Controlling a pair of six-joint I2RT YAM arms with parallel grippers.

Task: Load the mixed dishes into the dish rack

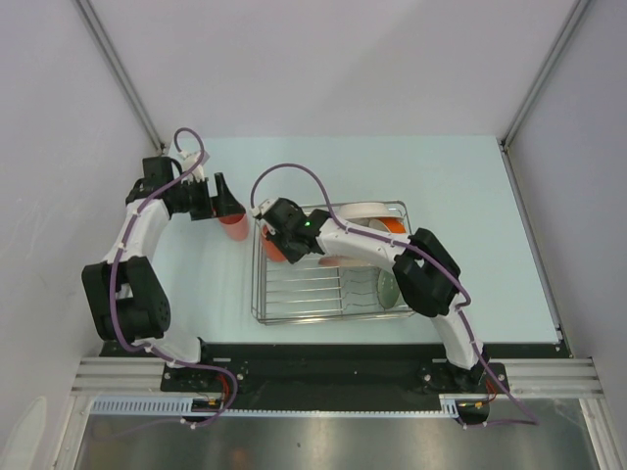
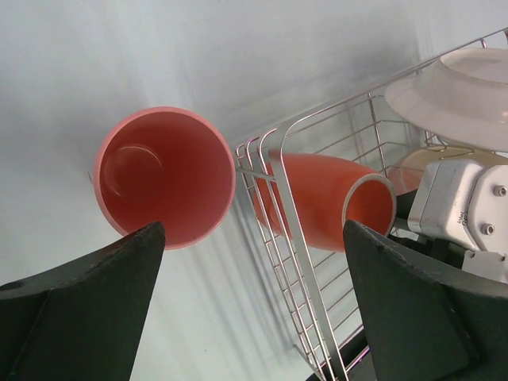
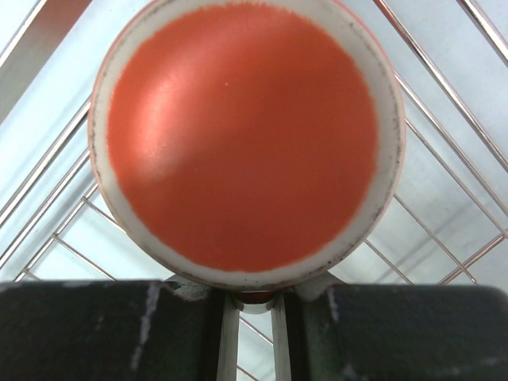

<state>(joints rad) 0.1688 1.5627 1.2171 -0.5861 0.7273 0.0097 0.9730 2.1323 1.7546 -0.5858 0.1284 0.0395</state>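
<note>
Pale table (image 1: 470,196), white walls. We note left gripper (image 1: 225,199) spread wide, pink tumbler (image 2: 163,175) ahead of it, mouth toward wrist camera, just outside dish rack (image 1: 263,284) at 10 o'clock. Right gripper (image 3: 250,302) pinching orange mug (image 3: 242,135) inside rack's 10 o'clock corner. White shallow plate (image 1: 364,208) at rack's 12 o'clock.

Silver wire dish rack (image 1: 304,294): bars from 6 to 8 o'clock open from above. 10 o'clock corner blocked by black right gripper (image 3: 250,305) clamping orange mug (image 3: 246,135). White shallow plate (image 1: 361,208) fills 1 o'clock. White right arm (image 1: 431,284) overhangs 4 o'clock, apparently above a pale green bowl (image 1: 388,287). Pink tumbler (image 2: 163,178) sits just outside the 10 o'clock corner.
</note>
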